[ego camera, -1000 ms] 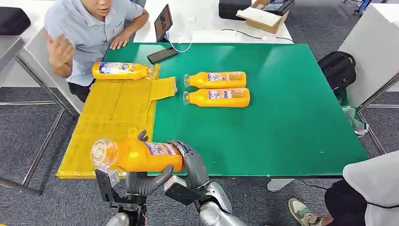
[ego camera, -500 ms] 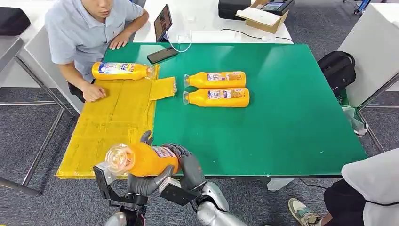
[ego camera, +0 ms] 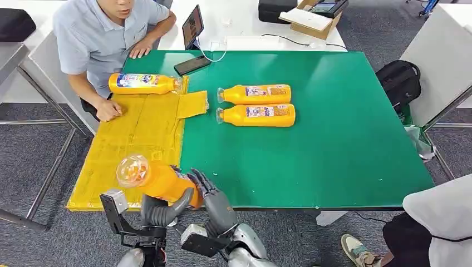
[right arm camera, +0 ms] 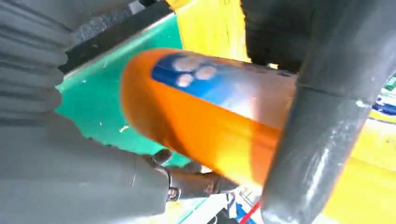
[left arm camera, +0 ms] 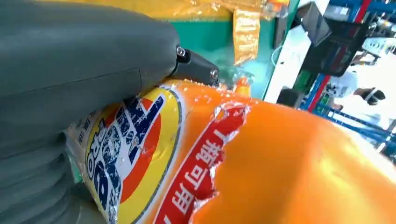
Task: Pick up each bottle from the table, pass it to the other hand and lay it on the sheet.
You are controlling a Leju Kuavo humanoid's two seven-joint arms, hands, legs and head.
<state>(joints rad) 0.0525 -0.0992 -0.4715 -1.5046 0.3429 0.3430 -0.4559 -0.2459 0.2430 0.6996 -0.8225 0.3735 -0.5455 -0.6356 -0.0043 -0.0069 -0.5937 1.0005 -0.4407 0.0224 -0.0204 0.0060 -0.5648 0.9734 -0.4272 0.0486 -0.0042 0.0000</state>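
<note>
Presently only the left hand is gripping the held bottle [ego camera: 158, 181] at the table's [ego camera: 334, 156] near edge, beside the yellow sheet [ego camera: 133, 139]. Left hand [ego camera: 161, 208] is cradling it from below, thumb wrapping the label; right hand [ego camera: 214, 197] is open beside its base, fingers [ego camera: 201, 181] extended. Risk: the bottle is tilting, cap end toward the camera, so an early release by the left hand could let it slide to the floor. A person's hand [ego camera: 108, 109] is resting on the sheet, in the likely placing zone.
</note>
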